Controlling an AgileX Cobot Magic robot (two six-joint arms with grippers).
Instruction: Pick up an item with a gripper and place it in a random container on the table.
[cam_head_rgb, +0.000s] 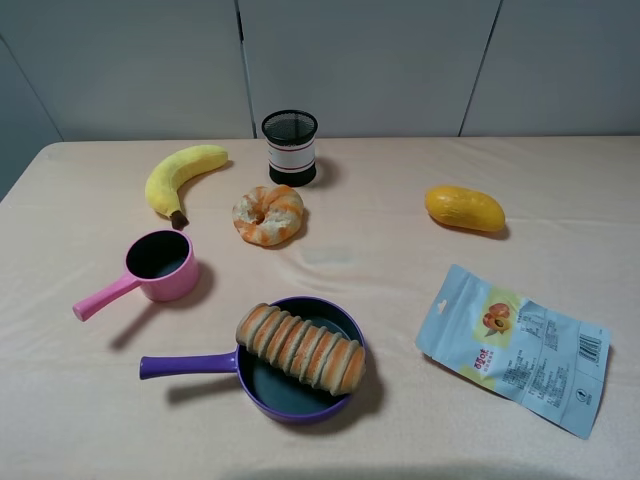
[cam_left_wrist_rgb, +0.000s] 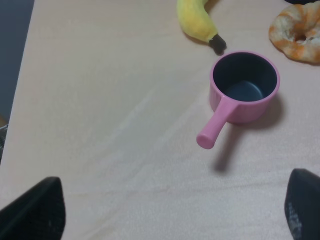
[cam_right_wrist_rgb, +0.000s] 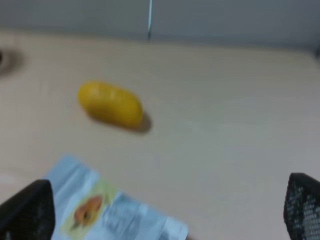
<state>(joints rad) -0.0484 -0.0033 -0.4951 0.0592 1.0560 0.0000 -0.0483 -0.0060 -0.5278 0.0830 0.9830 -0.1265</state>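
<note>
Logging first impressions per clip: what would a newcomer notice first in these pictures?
The ribbed bread roll lying slantwise across the purple frying pan near the table's front edge draws the eye first. Behind it to the left stands an empty pink saucepan, with a banana and a donut beyond; to the right lie a mango and a pale blue snack pouch.

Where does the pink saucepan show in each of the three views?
Exterior high: pink saucepan at left of centre, handle toward the lower left.
Left wrist: pink saucepan right of centre, upright, nothing in it.
Right wrist: not in view.
Shared landmark: the banana, its dark tip beside the saucepan rim.
</note>
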